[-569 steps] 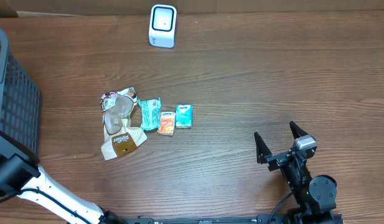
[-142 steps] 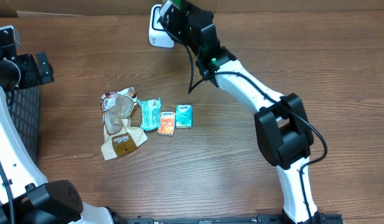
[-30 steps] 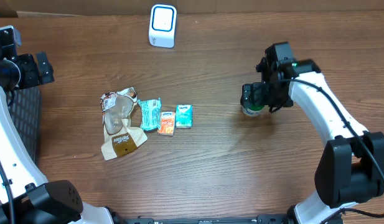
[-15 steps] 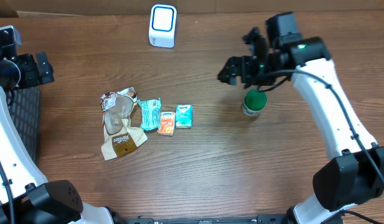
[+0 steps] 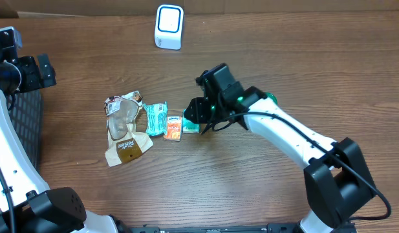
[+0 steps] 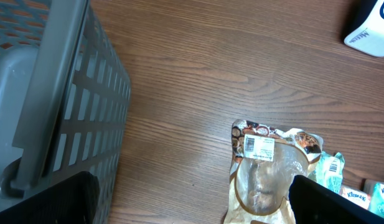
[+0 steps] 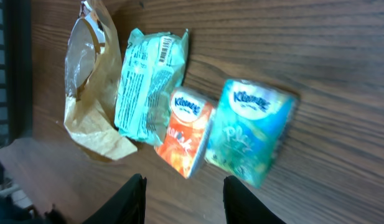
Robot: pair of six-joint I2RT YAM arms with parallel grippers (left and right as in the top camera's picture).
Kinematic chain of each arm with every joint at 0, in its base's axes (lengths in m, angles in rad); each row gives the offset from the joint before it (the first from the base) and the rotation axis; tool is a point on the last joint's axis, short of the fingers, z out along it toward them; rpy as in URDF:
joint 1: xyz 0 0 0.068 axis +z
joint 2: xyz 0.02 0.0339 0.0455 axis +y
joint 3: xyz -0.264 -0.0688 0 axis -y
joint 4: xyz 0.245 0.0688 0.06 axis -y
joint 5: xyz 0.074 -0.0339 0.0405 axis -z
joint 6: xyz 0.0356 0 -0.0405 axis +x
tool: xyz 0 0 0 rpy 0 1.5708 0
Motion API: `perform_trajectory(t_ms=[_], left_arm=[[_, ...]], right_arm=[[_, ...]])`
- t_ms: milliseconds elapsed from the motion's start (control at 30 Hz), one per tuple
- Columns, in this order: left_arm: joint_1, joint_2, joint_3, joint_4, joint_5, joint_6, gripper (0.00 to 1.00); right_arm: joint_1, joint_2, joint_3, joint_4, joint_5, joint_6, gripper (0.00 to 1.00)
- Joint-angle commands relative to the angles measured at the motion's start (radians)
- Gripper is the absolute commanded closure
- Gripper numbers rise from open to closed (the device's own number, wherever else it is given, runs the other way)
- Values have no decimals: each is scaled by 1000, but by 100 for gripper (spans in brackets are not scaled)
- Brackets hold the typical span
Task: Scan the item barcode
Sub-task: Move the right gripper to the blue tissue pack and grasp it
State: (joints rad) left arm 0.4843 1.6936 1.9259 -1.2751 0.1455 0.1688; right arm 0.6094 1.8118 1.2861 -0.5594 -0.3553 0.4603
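Note:
The white scanner (image 5: pixel 169 26) stands at the table's far edge. Four items lie in a row mid-table: a brown bag (image 5: pixel 125 133), a teal pack (image 5: pixel 156 118), an orange tissue pack (image 5: pixel 173 128) and a teal tissue pack (image 5: pixel 191 122). My right gripper (image 5: pixel 196 116) hovers over the teal tissue pack (image 7: pixel 248 132), its jaws narrowed but apart, with only wood between the fingertips (image 7: pixel 132 199). My left gripper (image 5: pixel 36 72) is wide open at the far left, above the basket's edge. A barcode label shows on the brown bag (image 6: pixel 261 145).
A dark grey mesh basket (image 6: pixel 61 93) fills the left edge of the table. A green-capped bottle (image 5: pixel 271 98) stands behind my right arm, mostly hidden by it.
My right gripper let go of the green-capped bottle, rose, swung left to the tissue packs, and its jaws narrowed. The left arm has risen.

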Motion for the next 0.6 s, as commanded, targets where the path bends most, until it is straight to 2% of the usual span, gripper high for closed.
perform_trajectory(t_ms=[0, 267, 567], left_arm=[[0, 3, 7, 0, 1, 26, 0], [0, 3, 7, 0, 1, 26, 0], [0, 3, 7, 0, 1, 26, 0]], right_arm=[[42, 53, -11, 45, 74, 42, 62], [58, 163, -11, 74, 19, 91, 62], [57, 177, -11, 41, 14, 94, 62]])
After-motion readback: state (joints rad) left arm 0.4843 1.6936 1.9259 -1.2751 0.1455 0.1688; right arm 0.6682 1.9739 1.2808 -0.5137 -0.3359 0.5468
